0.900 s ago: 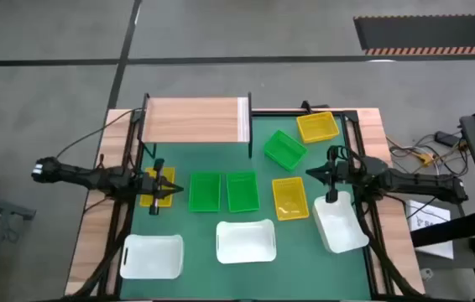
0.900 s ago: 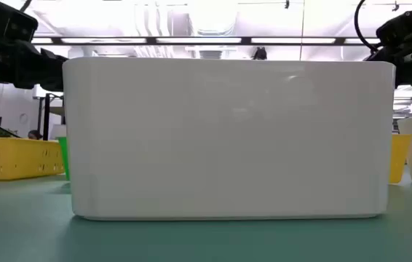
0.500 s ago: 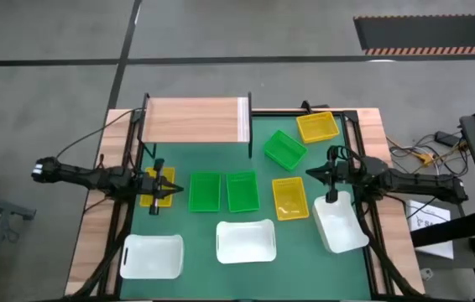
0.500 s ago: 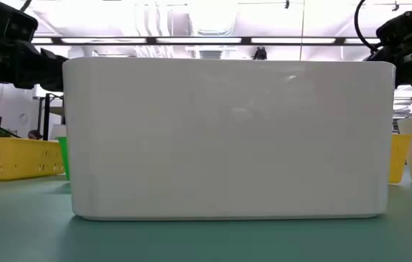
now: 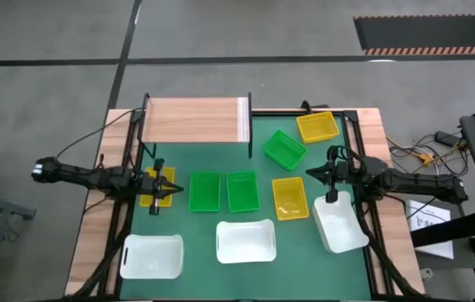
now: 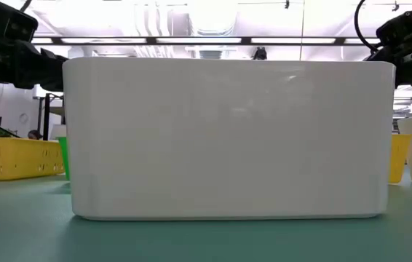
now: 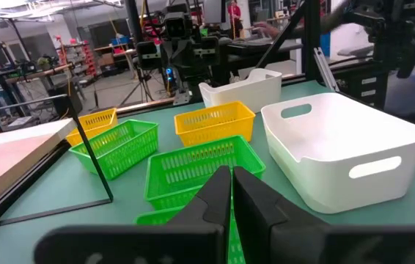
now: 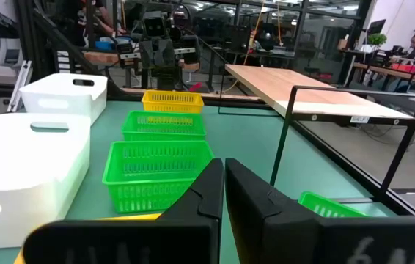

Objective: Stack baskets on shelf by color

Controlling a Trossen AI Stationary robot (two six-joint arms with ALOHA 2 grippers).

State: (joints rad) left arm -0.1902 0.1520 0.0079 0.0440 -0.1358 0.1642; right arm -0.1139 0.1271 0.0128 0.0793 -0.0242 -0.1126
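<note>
The wooden shelf (image 5: pixel 195 120) stands at the mat's far left on black posts. Three green baskets (image 5: pixel 204 191) (image 5: pixel 242 191) (image 5: pixel 284 148) and three yellow baskets (image 5: pixel 289 198) (image 5: pixel 317 127) (image 5: pixel 158 186) rest on their bottoms on the green mat. Three white baskets (image 5: pixel 152 256) (image 5: pixel 246 241) (image 5: pixel 340 222) sit along the near side. My left gripper (image 5: pixel 174 190) hovers shut above the left yellow basket, pointing right. My right gripper (image 5: pixel 311 174) hovers shut over the mat's right side, pointing left. Both pairs of fingers (image 7: pixel 231 194) (image 8: pixel 221 187) are empty.
In the low view the middle white basket (image 6: pixel 228 138) fills the picture and hides most of the table. Black frame rails (image 5: pixel 359 143) run along both table sides. Cables and papers (image 5: pixel 426 222) lie off the table's right edge.
</note>
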